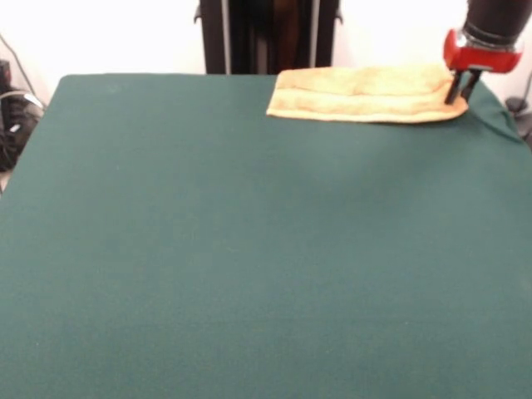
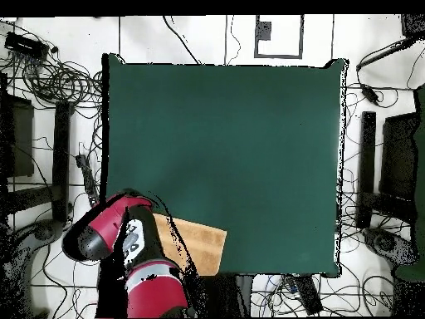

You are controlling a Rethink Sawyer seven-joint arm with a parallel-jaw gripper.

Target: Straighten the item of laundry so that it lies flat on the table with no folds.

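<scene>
The yellow-orange towel (image 1: 366,93) lies folded over in a long strip at the table's far edge, right of the middle. The dark green table (image 1: 249,249) is bare in front of it. My gripper (image 1: 460,100), under a red collar, stands at the towel's right end with its two black fingers close together on the cloth's edge. In the overhead view the towel (image 2: 197,242) shows at the table's (image 2: 224,141) bottom left edge. The red arm (image 2: 124,241) covers the towel's left part and hides the gripper.
The black pedestal (image 1: 266,33) stands behind the table's far edge, just left of the towel. The table's far right corner (image 1: 499,108) is right beside the gripper. Cables (image 2: 50,79) and dark gear lie on the floor around the table.
</scene>
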